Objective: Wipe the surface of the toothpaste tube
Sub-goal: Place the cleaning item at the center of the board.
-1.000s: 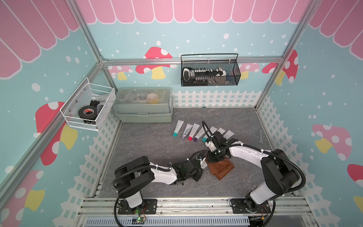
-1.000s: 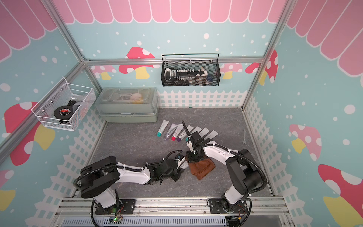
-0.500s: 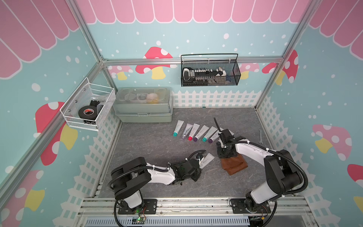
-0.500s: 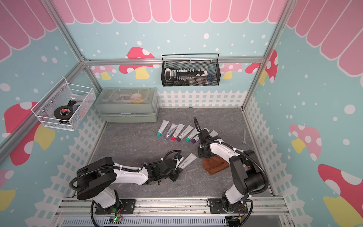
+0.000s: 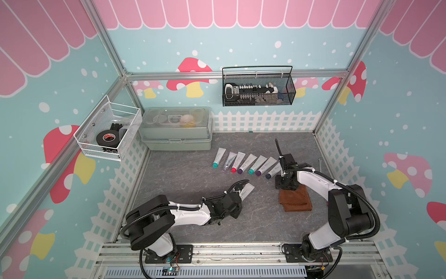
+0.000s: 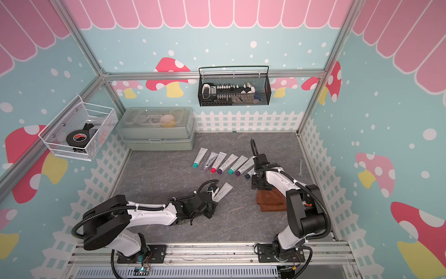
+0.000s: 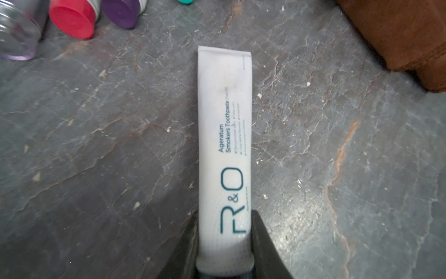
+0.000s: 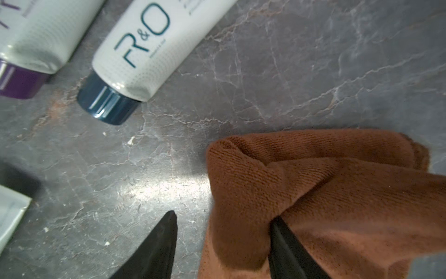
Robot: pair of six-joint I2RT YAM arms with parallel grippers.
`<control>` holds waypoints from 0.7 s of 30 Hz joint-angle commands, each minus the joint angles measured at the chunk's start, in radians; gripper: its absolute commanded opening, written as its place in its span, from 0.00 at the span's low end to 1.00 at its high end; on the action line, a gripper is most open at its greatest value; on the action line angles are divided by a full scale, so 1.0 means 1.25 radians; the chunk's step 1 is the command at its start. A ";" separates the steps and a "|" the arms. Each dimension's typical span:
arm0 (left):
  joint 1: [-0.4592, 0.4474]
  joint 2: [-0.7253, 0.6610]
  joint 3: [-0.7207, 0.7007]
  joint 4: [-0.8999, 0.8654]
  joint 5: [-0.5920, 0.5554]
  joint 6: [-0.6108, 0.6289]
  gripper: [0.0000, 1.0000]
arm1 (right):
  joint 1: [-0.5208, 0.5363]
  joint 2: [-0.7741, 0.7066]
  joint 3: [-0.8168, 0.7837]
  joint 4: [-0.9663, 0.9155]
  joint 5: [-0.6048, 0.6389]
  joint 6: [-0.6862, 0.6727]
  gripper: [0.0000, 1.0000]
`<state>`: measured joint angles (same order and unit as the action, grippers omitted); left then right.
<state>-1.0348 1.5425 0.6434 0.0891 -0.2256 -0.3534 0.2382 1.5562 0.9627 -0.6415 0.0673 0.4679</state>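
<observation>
The toothpaste tube (image 7: 224,135), white with teal "R&O" lettering, lay stretched out low over the grey stone-patterned table (image 5: 181,174), its crimped end pointing away from the arm; whether it rested on the surface could not be told. The left gripper (image 7: 224,244) was clamped on its cap end, one black finger (image 7: 261,241) pressed against each side. In both top views the tube (image 5: 246,190) (image 6: 224,190) sat in the middle of the table, in front of a row of tubes (image 5: 246,163) lined up side by side with their coloured caps toward the arms. To its right lay the brown cloth (image 5: 294,200) (image 6: 270,201), folded and rumpled, well apart from the tube. The right gripper (image 8: 224,216) stood over the cloth's far edge with its jaws apart: one finger (image 8: 280,232) touched a fold, the other (image 8: 166,239) stood clear over bare table, gripping nothing. Just beyond was the blue-capped tube (image 8: 135,48) at the end of the row. A wrench (image 5: 320,164) lay near the right wall. Farther back stood a lidded box (image 5: 176,130), a black wire basket (image 5: 258,89) hung on the rear wall, and a white mesh basket (image 5: 87,142) on the left wall held a roll of tape (image 5: 107,139).
</observation>
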 commanded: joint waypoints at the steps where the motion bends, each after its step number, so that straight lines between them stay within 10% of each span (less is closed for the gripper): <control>1: 0.014 -0.055 0.020 -0.033 -0.029 -0.012 0.22 | 0.001 -0.073 -0.012 -0.028 0.004 0.005 0.59; 9: 0.096 -0.110 0.104 -0.139 -0.053 0.019 0.22 | 0.002 -0.146 -0.016 -0.046 -0.004 0.007 0.60; 21: 0.404 -0.075 0.235 -0.213 0.026 0.023 0.22 | 0.006 -0.163 -0.063 -0.012 -0.040 0.011 0.60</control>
<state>-0.5892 1.4330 0.9051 -0.1486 -0.2230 -0.3176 0.2382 1.3766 0.9058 -0.6609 0.0330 0.4763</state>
